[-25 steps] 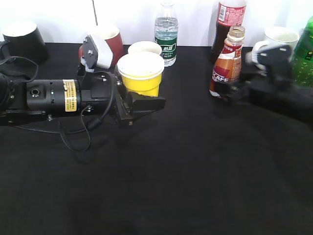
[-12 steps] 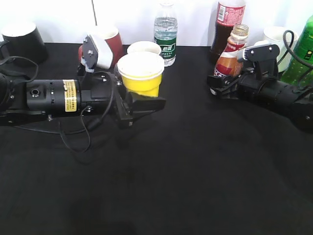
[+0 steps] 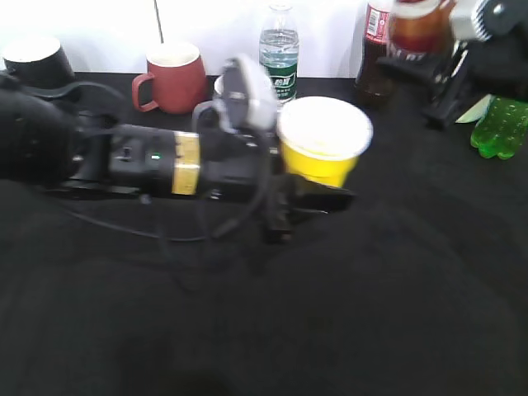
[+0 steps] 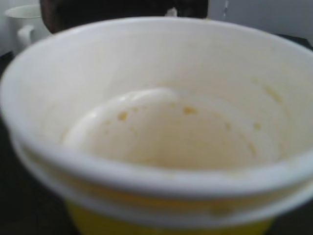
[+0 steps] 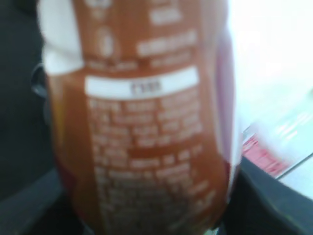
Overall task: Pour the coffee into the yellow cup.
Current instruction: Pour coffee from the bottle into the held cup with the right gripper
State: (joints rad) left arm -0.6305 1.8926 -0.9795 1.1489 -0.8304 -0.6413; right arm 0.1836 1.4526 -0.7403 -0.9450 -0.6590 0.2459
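**Yellow cup held aloft as coffee bottle hangs at table's far corner**

The yellow cup [image 3: 322, 140], a small tapered disposable cup with a white rim, sits upright in the left gripper [image 3: 309, 194], right of the table's centre. From the left wrist camera its white inside [image 4: 161, 132] shows only faint tan specks and no liquid. The gripper's dark fingers close around the lower part of the cup, holding it firmly. The left arm [image 3: 157, 161] lies nearly level, reaching in from nine o'clock toward three o'clock across the black table [image 3: 264, 330].

At about one o'clock from the cup, well apart from it, the coffee [image 3: 419, 25] appears blurred at the top edge of the exterior view, raised clear of the table. The right wrist camera is filled by its orange-brown label [image 5: 142, 122] with white print, too blurred to read. The right gripper [image 3: 450, 70] is clamped around the bottle, its arm coming in from the upper right.

Behind stand a red mug [image 3: 173, 76], a clear water bottle [image 3: 280, 51], a dark cola bottle [image 3: 375, 49] and a green bottle [image 3: 499, 128].
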